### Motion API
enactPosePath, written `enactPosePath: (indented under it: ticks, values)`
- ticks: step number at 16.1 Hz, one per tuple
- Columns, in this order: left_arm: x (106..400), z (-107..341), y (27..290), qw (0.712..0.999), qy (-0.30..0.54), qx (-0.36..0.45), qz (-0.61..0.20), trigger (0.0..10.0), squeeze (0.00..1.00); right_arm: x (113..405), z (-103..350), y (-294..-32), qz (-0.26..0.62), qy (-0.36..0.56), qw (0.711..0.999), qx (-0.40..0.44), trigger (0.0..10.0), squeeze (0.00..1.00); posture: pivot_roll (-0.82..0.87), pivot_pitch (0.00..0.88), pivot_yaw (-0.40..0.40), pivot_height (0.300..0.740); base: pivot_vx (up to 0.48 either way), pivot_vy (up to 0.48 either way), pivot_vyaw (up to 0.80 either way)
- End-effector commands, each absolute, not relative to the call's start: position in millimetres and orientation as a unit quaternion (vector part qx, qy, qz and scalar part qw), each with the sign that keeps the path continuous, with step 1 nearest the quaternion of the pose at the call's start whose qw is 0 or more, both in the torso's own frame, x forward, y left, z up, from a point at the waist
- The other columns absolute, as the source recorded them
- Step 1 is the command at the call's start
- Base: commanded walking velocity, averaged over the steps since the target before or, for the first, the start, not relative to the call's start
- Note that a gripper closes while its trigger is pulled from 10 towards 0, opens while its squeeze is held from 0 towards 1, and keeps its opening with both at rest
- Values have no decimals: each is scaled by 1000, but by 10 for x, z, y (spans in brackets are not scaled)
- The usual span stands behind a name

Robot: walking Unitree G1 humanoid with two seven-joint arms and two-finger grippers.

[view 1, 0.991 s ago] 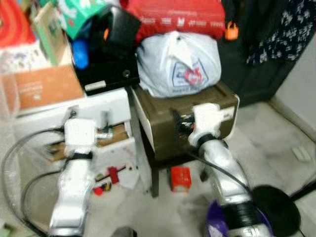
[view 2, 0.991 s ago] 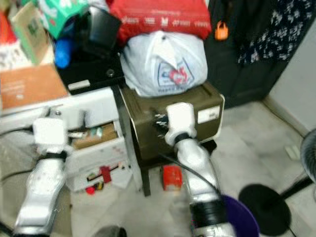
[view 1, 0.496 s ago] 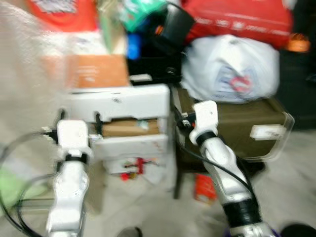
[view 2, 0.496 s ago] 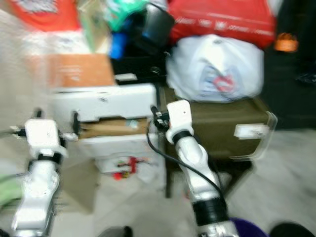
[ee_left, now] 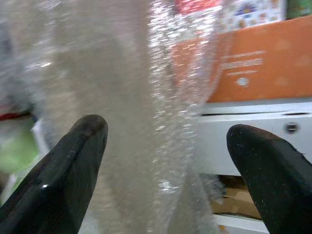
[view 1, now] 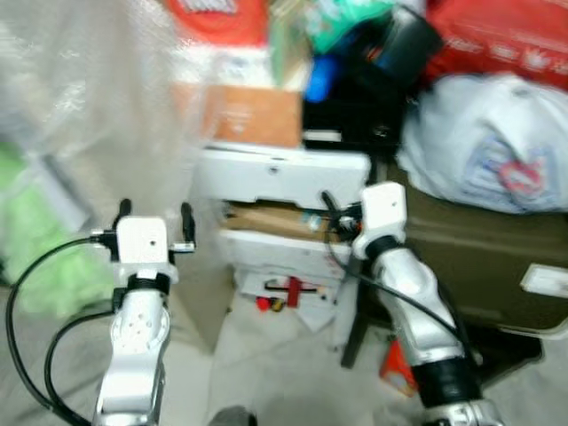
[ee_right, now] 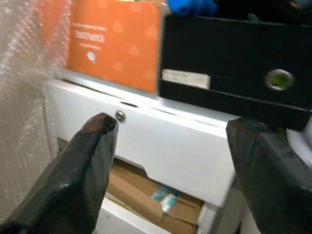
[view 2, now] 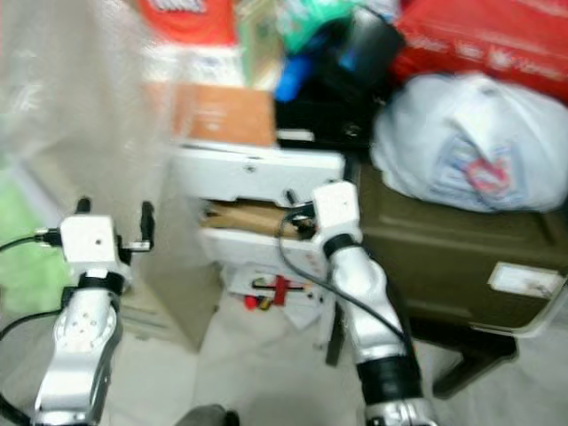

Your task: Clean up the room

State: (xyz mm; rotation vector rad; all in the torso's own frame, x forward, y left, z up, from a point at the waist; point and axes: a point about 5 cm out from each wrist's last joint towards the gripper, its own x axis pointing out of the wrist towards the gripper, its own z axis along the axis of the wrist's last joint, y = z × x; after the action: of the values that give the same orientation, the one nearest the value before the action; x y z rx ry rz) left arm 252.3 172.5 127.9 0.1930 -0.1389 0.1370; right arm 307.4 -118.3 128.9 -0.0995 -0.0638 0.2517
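Camera panned left since earlier. Left gripper (ee_left: 165, 161) released, facing bubble wrap (ee_left: 122, 97); right gripper (ee_right: 170, 161) released, before white drawer unit (ee_right: 161, 141).

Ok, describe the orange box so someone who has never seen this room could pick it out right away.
Start at the white drawer unit in the middle of the clutter. The orange box sits on top of it, between the bubble wrap and the black box. It is the only flat orange face with small white lettering.
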Motion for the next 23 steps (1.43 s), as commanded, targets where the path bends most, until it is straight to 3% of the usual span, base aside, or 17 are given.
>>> enactPosePath:
  ticks: [1,23]
  values:
    - [2517,1286,1786,989,-65,103,87,10000,0,3079,1316,-1118,132,-37,990,-39,10000,0,-69,0,17,740,0,0,0]
    - [2423,1292,1819,992,-51,90,72,10000,0,3046,1326,-1168,135,-32,990,-41,10000,0,-63,19,7,740,0,0,0]
